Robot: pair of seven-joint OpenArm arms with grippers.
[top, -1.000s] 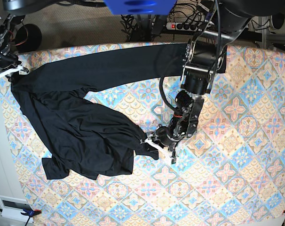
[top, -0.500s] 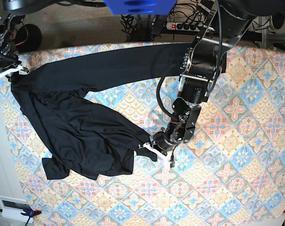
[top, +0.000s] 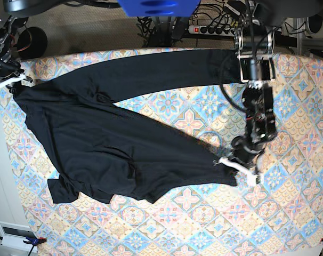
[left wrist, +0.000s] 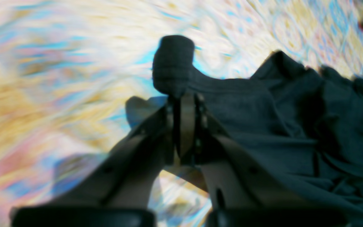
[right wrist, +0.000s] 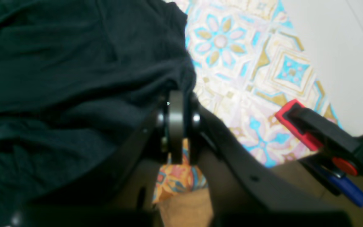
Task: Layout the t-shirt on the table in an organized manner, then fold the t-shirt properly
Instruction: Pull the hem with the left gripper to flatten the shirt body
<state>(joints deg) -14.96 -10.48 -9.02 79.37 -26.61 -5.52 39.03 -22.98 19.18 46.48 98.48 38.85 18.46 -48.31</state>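
Pastel diamond tiles cover the table (top: 289,213), where the t-shirt (top: 113,144) spreads across its left half, 1 sleeve lying along the far edge. At the left far corner, the right gripper (top: 13,80) is clamped on a shirt edge. Right of centre, the left gripper (top: 237,166) pinches the garment's opposite edge, the cloth stretched between the 2.

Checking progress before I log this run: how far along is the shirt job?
Early layout stage. Both grippers are shut on the t-shirt: the right gripper pins one edge at the table corner, the left gripper holds the opposite edge, stretching the body out. Wrinkles remain, the near edge is bunched, and no fold is made yet.
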